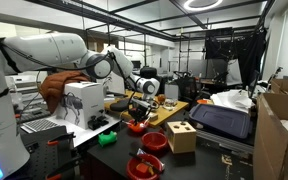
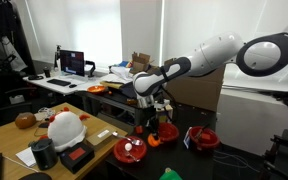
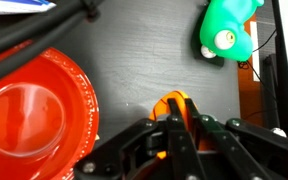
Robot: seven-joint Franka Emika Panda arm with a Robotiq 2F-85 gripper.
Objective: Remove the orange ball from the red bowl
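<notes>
Removal looks nearly done, judging by the wrist view: the red bowl (image 3: 44, 100) sits at the left, its hollow empty. Just right of the bowl, the claw (image 3: 184, 120) is pinched narrowly on the orange ball (image 3: 174, 99), over bare dark bench (image 3: 144, 45). Farther right of the bowl lies a green toy (image 3: 229, 25). What seems left is setting the ball down and letting go.

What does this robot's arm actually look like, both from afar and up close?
The arm is glossy white, built of thick rounded tube-like segments with dark bands at the joints. Its gripper is black, with angular linked fingers. Black cables show near it in the wrist view.
</notes>
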